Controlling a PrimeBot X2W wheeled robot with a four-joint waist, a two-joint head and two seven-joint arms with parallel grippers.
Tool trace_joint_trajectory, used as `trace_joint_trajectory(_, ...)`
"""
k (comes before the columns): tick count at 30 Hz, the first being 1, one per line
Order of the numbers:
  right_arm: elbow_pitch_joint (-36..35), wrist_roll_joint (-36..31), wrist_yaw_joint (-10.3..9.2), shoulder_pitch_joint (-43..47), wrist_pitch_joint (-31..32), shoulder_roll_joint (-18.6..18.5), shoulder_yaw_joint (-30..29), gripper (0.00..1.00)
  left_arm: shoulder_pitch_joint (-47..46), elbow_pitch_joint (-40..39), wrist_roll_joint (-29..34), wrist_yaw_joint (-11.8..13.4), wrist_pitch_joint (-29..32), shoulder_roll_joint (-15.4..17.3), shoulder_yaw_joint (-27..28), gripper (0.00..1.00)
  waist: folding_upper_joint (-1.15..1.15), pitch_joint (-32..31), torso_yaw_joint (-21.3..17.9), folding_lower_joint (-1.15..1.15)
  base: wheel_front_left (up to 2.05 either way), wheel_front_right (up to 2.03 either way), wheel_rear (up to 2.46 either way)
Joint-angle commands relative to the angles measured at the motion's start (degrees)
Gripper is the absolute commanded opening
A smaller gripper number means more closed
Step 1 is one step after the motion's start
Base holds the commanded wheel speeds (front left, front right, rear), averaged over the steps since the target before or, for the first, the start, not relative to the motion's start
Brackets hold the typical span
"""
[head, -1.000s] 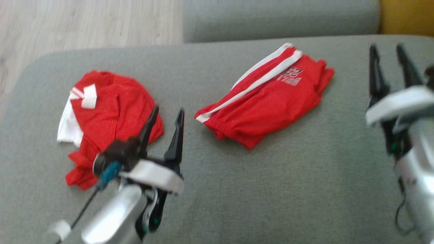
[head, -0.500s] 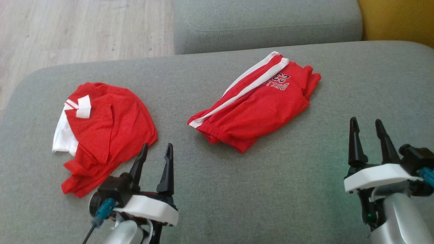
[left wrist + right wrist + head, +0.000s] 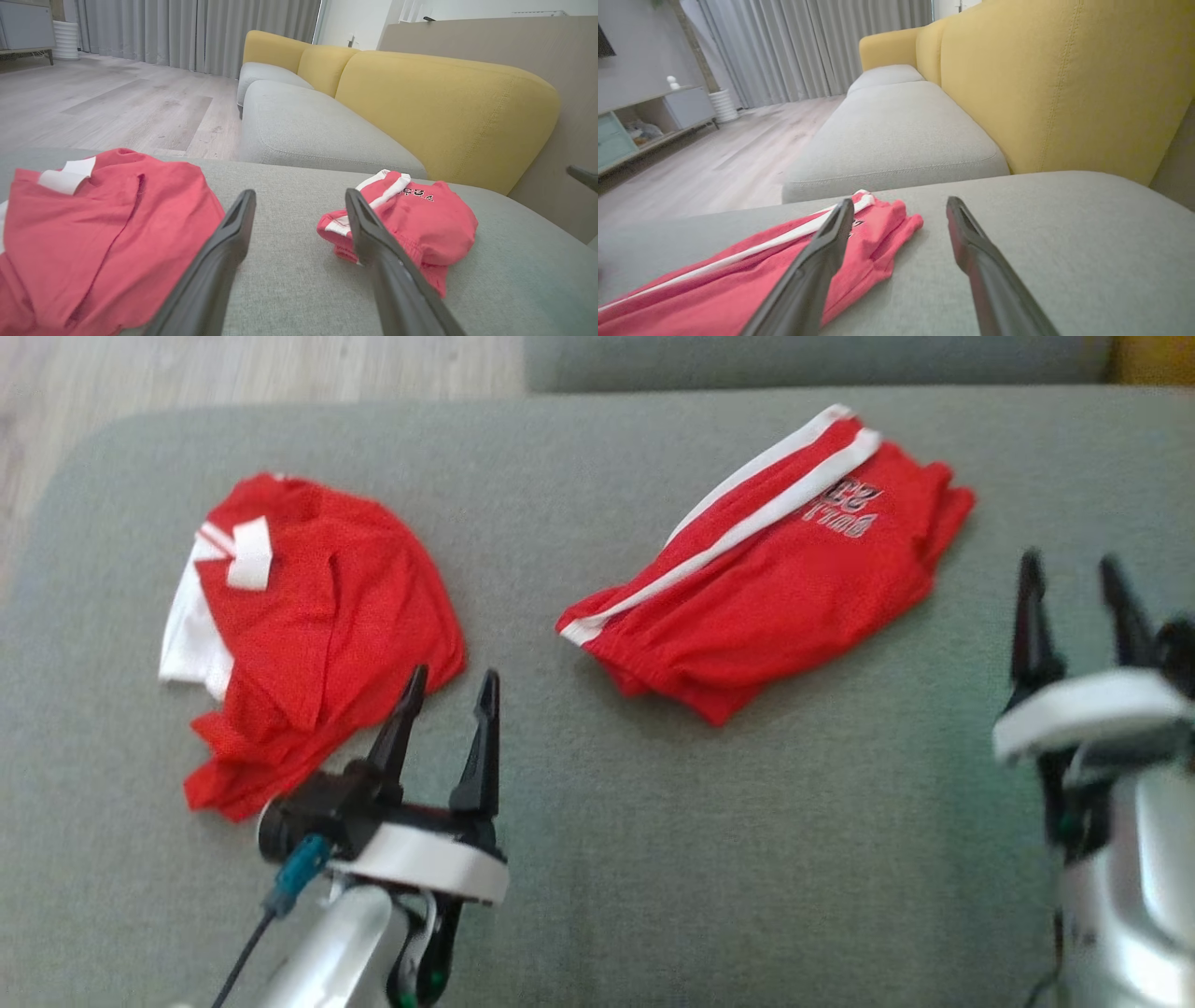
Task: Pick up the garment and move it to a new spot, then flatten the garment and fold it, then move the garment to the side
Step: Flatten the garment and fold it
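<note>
Pick-up appears not yet begun: your left tool (image 3: 455, 677) and right tool (image 3: 1070, 565) stand wide open and empty; the crumpled red shirt (image 3: 317, 616) lies on the sofa cushion (image 3: 653, 849) just beside the left tool; next, reach with the right tool for the other red garment, with the white stripes.

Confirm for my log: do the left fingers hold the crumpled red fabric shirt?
No, the left fingers stand open beside the crumpled red fabric shirt.

A home living room: grey sofa (image 3: 303, 126) with yellow backrests (image 3: 444, 107), long grey curtains (image 3: 187, 32), pale wood floor (image 3: 117, 107), low cabinet (image 3: 644, 121) by the wall.
</note>
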Motion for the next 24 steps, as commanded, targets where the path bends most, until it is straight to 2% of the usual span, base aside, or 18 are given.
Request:
trace_joint_trajectory(1,-1.2,-2.0,-0.05,-4.8,0.9,0.0,0.6,1.00,-3.3,-1.7,0.8,-0.5,-0.5,0.1,2.5,1.00,0.00,2.7,2.2,-0.01,0.00,0.00,0.00)
trace_joint_trajectory(8,9.8,-7.9,-0.05,-18.9,9.5,-0.4,-7.4,1.00,-7.0,0.1,1.2,-2.7,-0.5,-2.6,2.4,1.00,0.00,6.8,6.9,-0.01,0.00,0.00,0.00)
trace_joint_trajectory(13,19.5,-13.0,-0.05,-26.8,14.6,-3.4,-13.1,1.00,-9.3,0.3,1.7,-3.7,-0.5,-4.1,2.5,1.00,0.00,9.4,9.5,-0.01,0.00,0.00,0.00)
trace_joint_trajectory(18,26.8,-19.2,-0.05,-31.4,16.7,-5.2,-19.3,1.00,-10.3,0.7,2.2,-4.6,-0.5,-5.1,2.8,1.00,0.00,11.4,10.9,-0.01,0.00,0.00,0.00)
trace_joint_trajectory(24,32.2,-23.6,-0.05,-34.8,17.2,-4.7,-24.7,1.00,-11.3,0.8,2.6,-5.2,-0.5,-5.8,4.0,1.00,0.00,12.6,11.3,-0.01,0.00,0.00,0.00)
